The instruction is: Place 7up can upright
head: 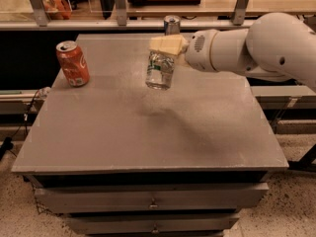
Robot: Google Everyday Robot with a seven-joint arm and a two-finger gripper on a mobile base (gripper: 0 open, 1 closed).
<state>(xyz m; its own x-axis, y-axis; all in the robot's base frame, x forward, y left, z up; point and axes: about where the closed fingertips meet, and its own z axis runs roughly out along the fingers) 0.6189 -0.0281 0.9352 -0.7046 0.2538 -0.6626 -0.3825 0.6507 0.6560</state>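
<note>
This looks like a robotics lab or test bay. A plain grey worktop (148, 132) sits on a steel drawer cabinet (148, 197) over a speckled hard floor (15, 216). Loose cables (27, 116) trail at 9 o'clock, and a metal-framed bench (74, 24) stands at 12 o'clock. The gripper (165, 46) hangs above the worktop toward 12 o'clock, clamped on the 7up can (159, 73).

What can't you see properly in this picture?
Camera view:
- 7up can: top covered by the gripper holding it above the far middle of the table.
- Slim can behind: lower part hidden by the gripper.
- Robot arm: cut off by the right edge.
- Drawers: contents hidden behind shut fronts.
</note>
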